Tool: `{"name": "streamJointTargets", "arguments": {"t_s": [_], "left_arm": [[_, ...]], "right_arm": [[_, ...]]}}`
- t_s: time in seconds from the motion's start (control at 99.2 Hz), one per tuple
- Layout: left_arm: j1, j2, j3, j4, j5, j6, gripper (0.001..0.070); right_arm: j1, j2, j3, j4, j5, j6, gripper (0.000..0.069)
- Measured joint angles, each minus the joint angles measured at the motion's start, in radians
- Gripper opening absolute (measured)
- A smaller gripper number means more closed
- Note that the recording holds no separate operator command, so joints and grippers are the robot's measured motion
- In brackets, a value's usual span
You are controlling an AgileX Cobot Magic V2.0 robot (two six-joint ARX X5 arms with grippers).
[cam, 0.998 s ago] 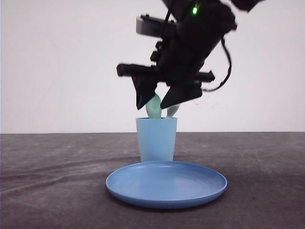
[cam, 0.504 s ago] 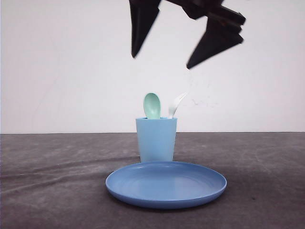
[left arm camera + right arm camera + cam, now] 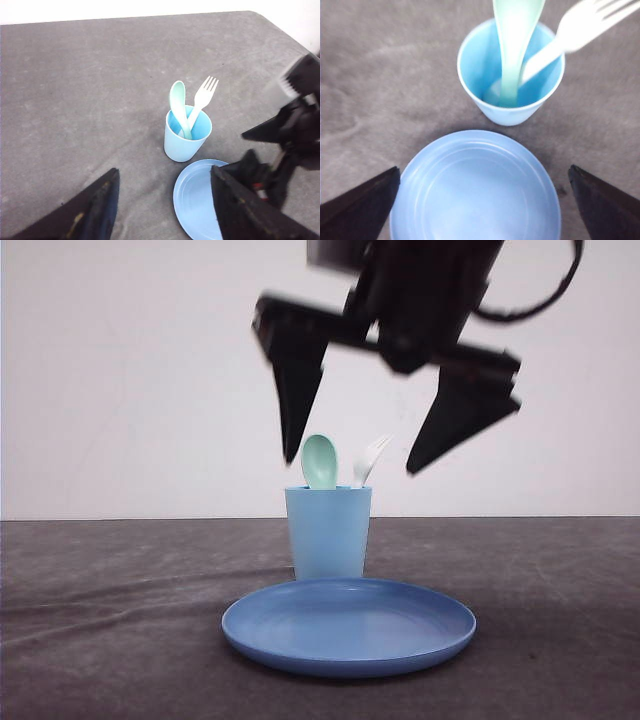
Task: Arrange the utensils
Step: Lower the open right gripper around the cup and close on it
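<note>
In front of the light blue cup point(image 3: 328, 532), my right gripper point(image 3: 357, 462) hangs with jaws spread wide and empty; my left gripper point(image 3: 164, 200) is likewise spread. Inside the cup stand the mint-green spoon point(image 3: 320, 461) and white fork point(image 3: 368, 460), behind the blue plate point(image 3: 348, 626).

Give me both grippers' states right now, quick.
Left gripper: open, holding nothing.
Right gripper: open, empty, in front of the cup holding the spoon and fork.
</note>
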Motion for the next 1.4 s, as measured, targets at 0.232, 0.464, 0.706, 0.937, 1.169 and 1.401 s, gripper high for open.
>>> {"name": "streamJointTargets", "arguments": {"t_s": [0.232, 0.464, 0.706, 0.937, 1.169, 1.401], "left_arm": [[0.000, 0.000, 0.000, -0.002, 0.000, 0.000, 0.0348], [0.000, 0.000, 0.000, -0.009, 0.000, 0.000, 0.0348], [0.000, 0.000, 0.000, -0.009, 0.000, 0.000, 0.0348], [0.000, 0.000, 0.000, -0.009, 0.000, 0.000, 0.0348], [0.000, 0.000, 0.000, -0.008, 0.000, 0.000, 0.0348], [0.000, 0.000, 0.000, -0.008, 0.000, 0.001, 0.0348]], "right_arm": [[-0.033, 0.090, 0.000, 0.084, -0.005, 0.010, 0.0681], [-0.106, 0.136, 0.000, 0.164, -0.103, 0.010, 0.0681], [-0.119, 0.204, 0.000, 0.193, -0.126, 0.003, 0.0681], [-0.138, 0.224, 0.000, 0.242, -0.127, -0.008, 0.0681], [-0.166, 0.232, 0.018, 0.264, -0.136, -0.026, 0.0680], [-0.164, 0.295, 0.086, 0.263, -0.154, -0.051, 0.0680]]}}
